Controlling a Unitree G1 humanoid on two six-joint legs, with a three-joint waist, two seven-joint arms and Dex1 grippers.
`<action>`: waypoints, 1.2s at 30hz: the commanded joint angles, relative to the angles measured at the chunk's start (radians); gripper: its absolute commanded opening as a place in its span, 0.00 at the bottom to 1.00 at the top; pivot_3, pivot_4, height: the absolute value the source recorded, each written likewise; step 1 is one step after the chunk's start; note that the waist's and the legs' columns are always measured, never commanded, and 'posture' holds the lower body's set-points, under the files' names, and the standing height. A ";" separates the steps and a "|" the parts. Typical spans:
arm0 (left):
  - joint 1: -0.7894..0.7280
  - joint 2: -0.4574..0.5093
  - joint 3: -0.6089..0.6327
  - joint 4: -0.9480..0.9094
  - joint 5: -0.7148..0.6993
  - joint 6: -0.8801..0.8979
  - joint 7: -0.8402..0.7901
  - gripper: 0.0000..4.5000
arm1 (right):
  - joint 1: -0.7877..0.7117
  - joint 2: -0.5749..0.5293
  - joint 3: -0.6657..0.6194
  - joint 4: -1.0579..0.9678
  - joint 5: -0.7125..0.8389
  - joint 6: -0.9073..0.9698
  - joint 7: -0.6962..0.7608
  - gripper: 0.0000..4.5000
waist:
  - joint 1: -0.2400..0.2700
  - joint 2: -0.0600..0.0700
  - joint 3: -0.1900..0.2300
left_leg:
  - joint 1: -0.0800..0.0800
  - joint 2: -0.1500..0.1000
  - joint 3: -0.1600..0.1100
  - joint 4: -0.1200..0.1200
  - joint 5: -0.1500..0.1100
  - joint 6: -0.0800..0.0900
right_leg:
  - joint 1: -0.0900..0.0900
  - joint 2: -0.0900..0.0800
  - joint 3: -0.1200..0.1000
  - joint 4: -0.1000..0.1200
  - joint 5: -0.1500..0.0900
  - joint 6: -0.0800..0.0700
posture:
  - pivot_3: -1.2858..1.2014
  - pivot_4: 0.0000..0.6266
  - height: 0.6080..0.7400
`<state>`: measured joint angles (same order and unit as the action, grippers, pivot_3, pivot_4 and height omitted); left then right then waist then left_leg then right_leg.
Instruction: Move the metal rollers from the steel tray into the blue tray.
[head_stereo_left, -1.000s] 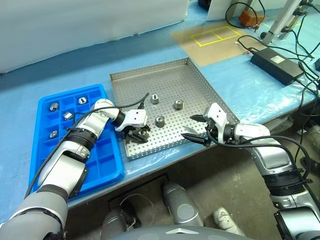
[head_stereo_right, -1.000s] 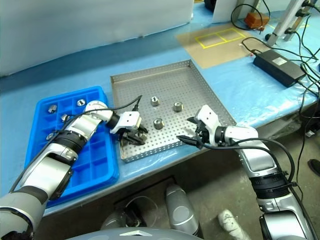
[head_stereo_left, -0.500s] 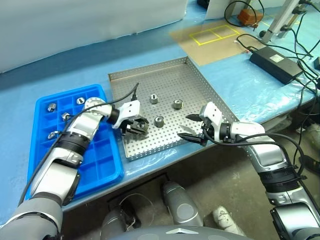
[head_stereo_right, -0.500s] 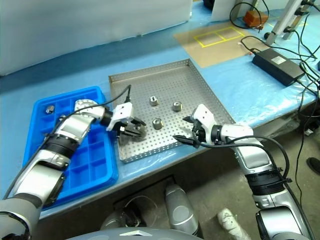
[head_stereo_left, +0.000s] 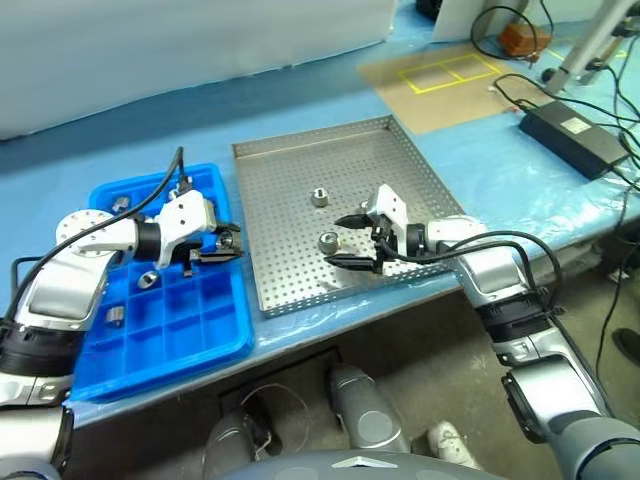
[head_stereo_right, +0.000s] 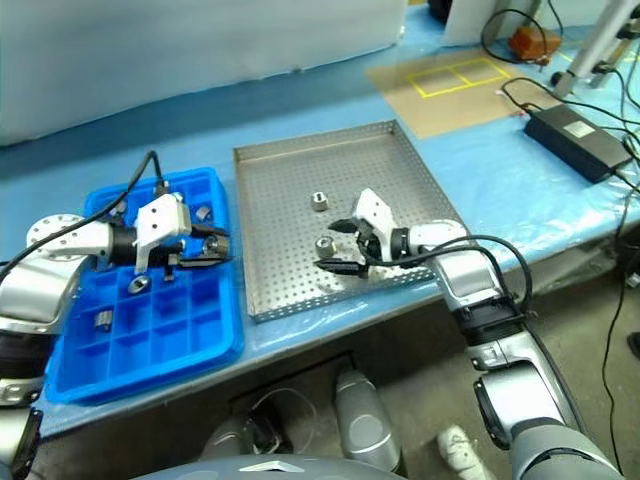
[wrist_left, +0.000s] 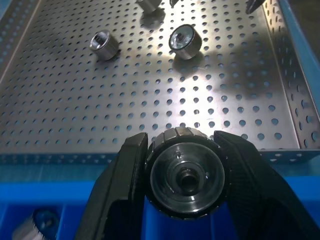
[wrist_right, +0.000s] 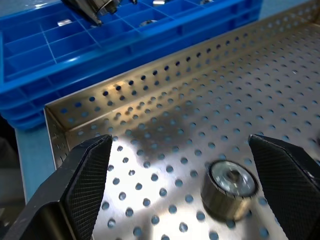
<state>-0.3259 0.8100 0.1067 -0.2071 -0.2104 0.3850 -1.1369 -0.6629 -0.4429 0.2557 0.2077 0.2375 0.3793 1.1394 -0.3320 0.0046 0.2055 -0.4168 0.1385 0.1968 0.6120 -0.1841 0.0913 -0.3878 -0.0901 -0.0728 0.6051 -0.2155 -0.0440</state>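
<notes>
A large square grey steel tray (head_stereo_left: 300, 170) with a perforated floor and low raised rims is sitting in the middle of the blue-covered table (head_stereo_left: 120, 130). Just beside it, on the robot's left, a narrower bright blue plastic tray (head_stereo_left: 215, 335) with a grid of small square compartments is lying.

The left gripper (head_stereo_left: 222, 247) is hovering over the blue tray's edge nearest the steel tray, its two black fingers (wrist_left: 125, 175) clamping a short, shiny silver metal roller (wrist_left: 184, 172) with a centre hole. The right gripper (head_stereo_left: 345, 242) is reaching over the near part of the steel tray with its jaws standing wide apart and holding nothing, a second roller (head_stereo_left: 328, 241) lying on the perforated floor between its fingertips.

A smaller roller (head_stereo_left: 320, 197) is resting farther back on the steel tray, well apart from the gripper. Several more rollers are already sitting in the blue tray's compartments, one of them (head_stereo_left: 147, 279) near the left gripper.
</notes>
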 joint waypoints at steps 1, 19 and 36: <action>0.082 0.007 0.135 -0.124 -0.043 0.075 0.107 0.42 | -0.056 0.030 0.025 0.064 -0.014 -0.064 0.051 1.00 | 0.032 0.000 0.000 | 0.001 0.000 0.000 0.000 0.001 -0.001 | 0.000 0.000 0.000 0.001 0.000 0.000 | 0.37 0.24 1.00; 0.606 -0.181 0.315 -0.502 -0.152 0.201 0.405 0.42 | -0.133 0.069 0.050 0.187 -0.060 -0.141 0.184 1.00 | 0.279 0.000 0.001 | 0.008 0.001 0.006 -0.005 0.003 -0.006 | -0.001 0.002 0.010 0.004 -0.001 -0.001 | 0.41 0.24 1.00; 0.568 -0.148 0.218 -0.398 -0.177 0.195 0.398 0.60 | -0.107 0.049 0.036 0.163 -0.074 -0.141 0.167 1.00 | 0.291 -0.001 0.000 | 0.011 0.001 0.009 -0.015 0.006 -0.011 | -0.005 0.006 0.017 0.003 -0.001 -0.002 | 0.39 0.24 1.00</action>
<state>0.2409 0.6484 0.3069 -0.5949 -0.3704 0.5887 -0.7284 -0.7702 -0.3906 0.3097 0.4149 0.1563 0.2460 1.3068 -0.0412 0.0039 0.2056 -0.4053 0.1401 0.2064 0.5971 -0.1783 0.0804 -0.3933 -0.0832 -0.0555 0.6077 -0.2165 -0.0460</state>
